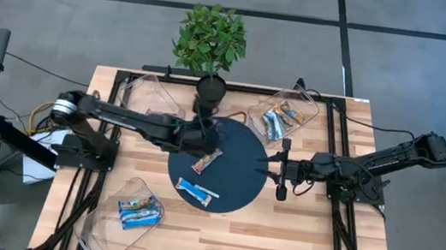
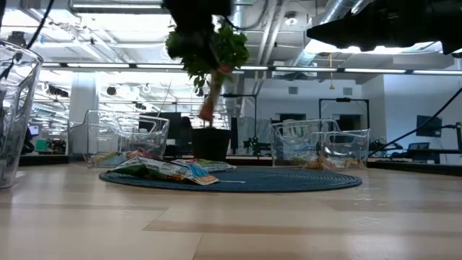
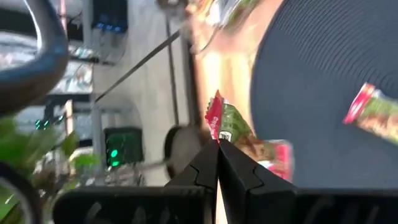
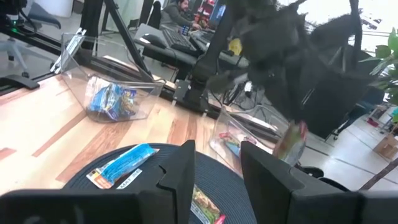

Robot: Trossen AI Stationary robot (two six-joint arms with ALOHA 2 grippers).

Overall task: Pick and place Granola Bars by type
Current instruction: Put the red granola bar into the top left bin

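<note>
Left gripper [image 3: 217, 144] clamped on green-red bar [image 3: 231, 126], label blurred; right gripper [image 4: 217, 163] parted, empty.

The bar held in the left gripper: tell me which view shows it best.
The left wrist view: the green-and-red bar fills the middle, pinched in the shut left gripper. The right wrist view shows it small and blurred, the low view only a reddish sliver. In the high view the arm hides it.
</note>
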